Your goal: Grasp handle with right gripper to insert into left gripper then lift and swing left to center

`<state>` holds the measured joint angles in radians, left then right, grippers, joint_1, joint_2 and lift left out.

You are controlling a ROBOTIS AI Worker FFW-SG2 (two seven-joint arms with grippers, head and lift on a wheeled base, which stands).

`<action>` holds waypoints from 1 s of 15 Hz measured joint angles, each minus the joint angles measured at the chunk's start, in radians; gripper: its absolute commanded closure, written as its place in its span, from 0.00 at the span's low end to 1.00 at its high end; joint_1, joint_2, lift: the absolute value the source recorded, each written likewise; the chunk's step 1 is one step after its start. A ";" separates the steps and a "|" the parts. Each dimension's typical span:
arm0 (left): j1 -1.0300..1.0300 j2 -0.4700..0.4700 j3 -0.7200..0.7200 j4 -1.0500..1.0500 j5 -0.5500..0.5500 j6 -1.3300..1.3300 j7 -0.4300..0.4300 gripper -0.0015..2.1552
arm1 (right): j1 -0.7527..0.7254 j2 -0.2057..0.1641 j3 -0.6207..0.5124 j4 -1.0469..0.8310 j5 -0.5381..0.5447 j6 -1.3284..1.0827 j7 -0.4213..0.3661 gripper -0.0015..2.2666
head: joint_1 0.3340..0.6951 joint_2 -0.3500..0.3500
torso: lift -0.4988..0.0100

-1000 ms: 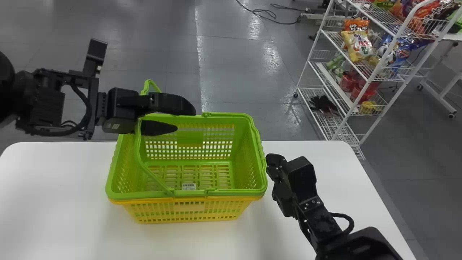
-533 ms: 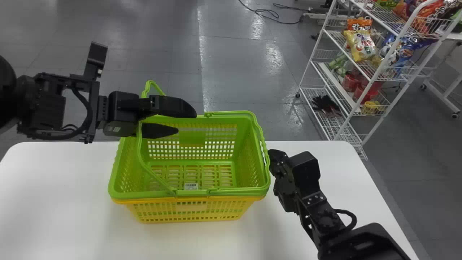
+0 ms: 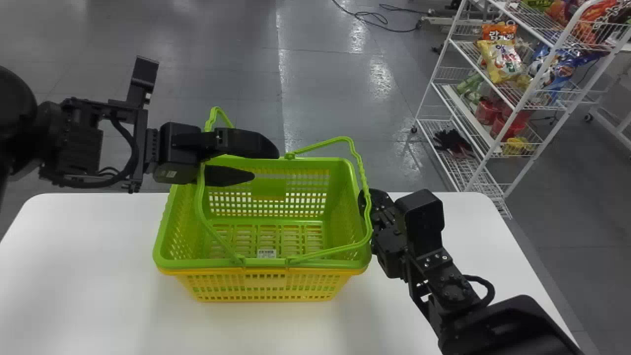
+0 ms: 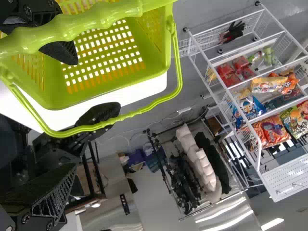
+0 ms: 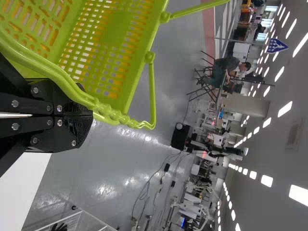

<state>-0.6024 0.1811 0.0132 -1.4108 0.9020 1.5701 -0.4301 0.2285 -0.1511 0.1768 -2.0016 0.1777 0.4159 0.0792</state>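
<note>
Tabletop (image 3: 93,251): white
Right gripper (image 5: 91,114): closed, handle (image 5: 108,110) against it
Left gripper (image 3: 266,162): wide open, other handle between its fingers
Handle: likely light, springy; take ribbed middle

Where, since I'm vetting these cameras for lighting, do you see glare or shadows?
Head view: bright glare patches on the grey floor, and soft, faint shadows on the white table in front of the green basket; left wrist view: glowing ceiling lights; right wrist view: rows of bright ceiling lights, plus glare on the floor.
</note>
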 measured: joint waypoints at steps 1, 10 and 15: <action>-0.003 0.000 -0.002 0.001 0.000 0.000 0.001 0.02 | 0.000 0.003 0.010 -0.013 0.002 0.014 -0.001 0.95 | 1.00 0.32 | 0.80; -0.004 -0.009 -0.012 0.004 0.001 0.000 0.001 0.02 | -0.031 0.042 0.102 -0.069 0.031 0.070 -0.018 0.95 | 1.00 0.39 | 0.80; -0.001 -0.012 -0.012 0.004 0.003 0.000 0.002 0.02 | -0.047 0.058 0.160 -0.073 0.054 0.086 -0.022 0.95 | 1.00 0.43 | 0.80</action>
<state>-0.6036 0.1689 0.0015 -1.4064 0.9050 1.5701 -0.4282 0.1818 -0.0933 0.3370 -2.0744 0.2318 0.5016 0.0568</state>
